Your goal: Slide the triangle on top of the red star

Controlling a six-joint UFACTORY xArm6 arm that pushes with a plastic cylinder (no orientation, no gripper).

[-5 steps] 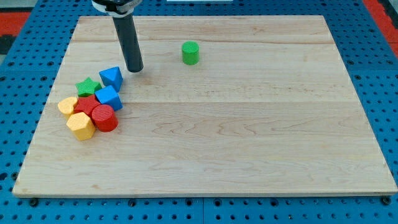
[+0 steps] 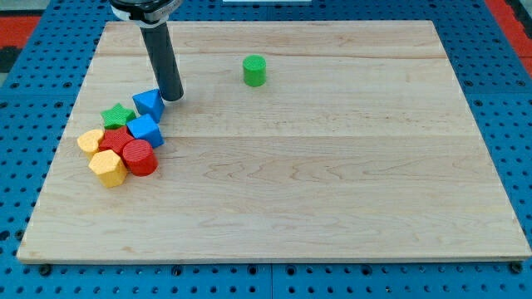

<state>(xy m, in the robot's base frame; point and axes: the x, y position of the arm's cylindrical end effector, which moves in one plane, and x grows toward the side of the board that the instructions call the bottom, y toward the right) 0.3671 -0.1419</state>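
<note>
Nearest, toward the view's bottom left, a yellow block of roughly hexagonal shape is sitting on the wooden board, touching a red cylinder on its right. Just behind them, a second yellow block is lying at the cluster's left edge, pressing against the red star, which is partly hidden by the blocks around it. A blue cube is resting against the star's right side, and a green star is lying just above the red one, touching it.

Farther back, the blue triangle is sitting at the top right of the cluster, just beside the green star and the blue cube, not on the red star. My tip is standing right against the triangle's right side, at its upper corner; there is no hand here, only the bare rod, gripping nothing.

Farther still, a green cylinder is standing alone, well apart from the cluster, toward the view's top centre. Around the board, a blue pegboard surface is showing.
</note>
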